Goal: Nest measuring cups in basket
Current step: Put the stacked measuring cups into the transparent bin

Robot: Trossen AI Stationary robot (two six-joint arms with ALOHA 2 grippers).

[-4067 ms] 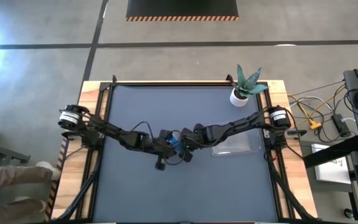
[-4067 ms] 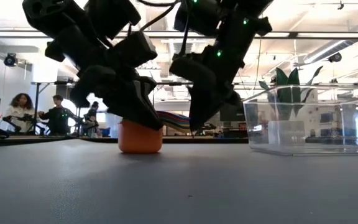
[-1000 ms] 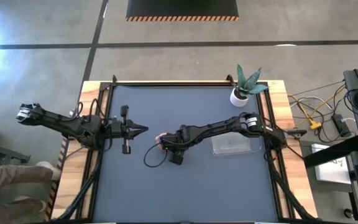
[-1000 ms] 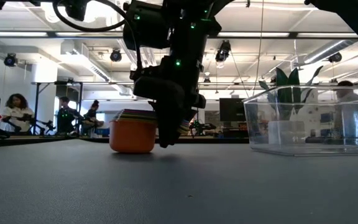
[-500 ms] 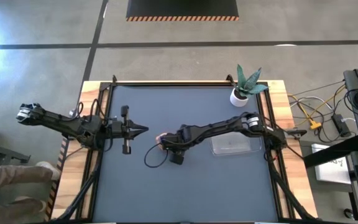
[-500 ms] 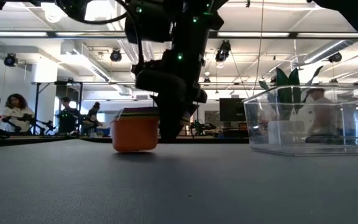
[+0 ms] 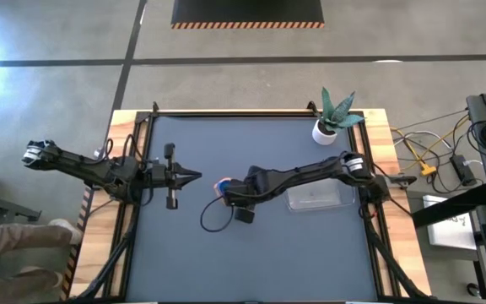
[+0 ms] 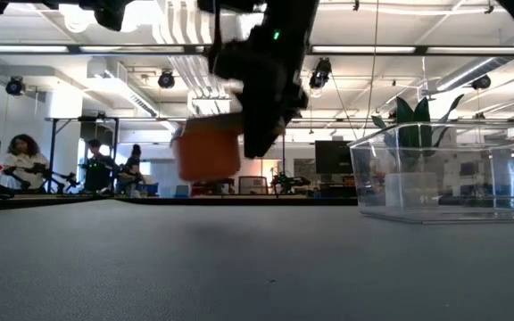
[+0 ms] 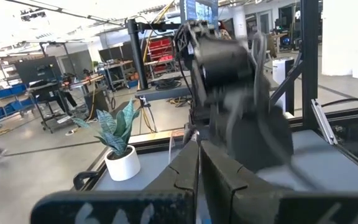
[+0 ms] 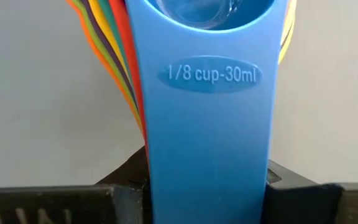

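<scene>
The measuring cups are nested into one stack, an orange cup (image 8: 206, 148) outermost and a small blue cup's handle (image 10: 210, 93) on top. The stack (image 7: 223, 184) hangs above the middle of the table, with my right gripper (image 7: 231, 191) shut on its handles. In the low view that gripper (image 8: 259, 125) is just right of the cups. The clear basket (image 7: 319, 198) rests on its flat bottom near the table's right edge, also seen in the low view (image 8: 444, 174). My left gripper (image 7: 197, 176) waits shut at the table's left, pointing level toward the stack. My right gripper pinches the stacked handles by their side edges (image 10: 146, 168) between its two fingers (image 10: 120, 186), near the handles' free ends. The fingers slant down from the table's right side, in line with the handles. The stack is lifted clear of the table, its bowls about upright.
A white pot (image 7: 325, 130) with a spiky green plant stands at the far right corner, just beyond the basket. Black frame rails (image 7: 133, 135) run along the table's edges. People sit at benches (image 8: 25, 160) in the room behind.
My right gripper has gone up and slightly toward the table's right edge, still shut on the handles. The nested stack, which stood on the table a second ago, is now lifted clear of it.
</scene>
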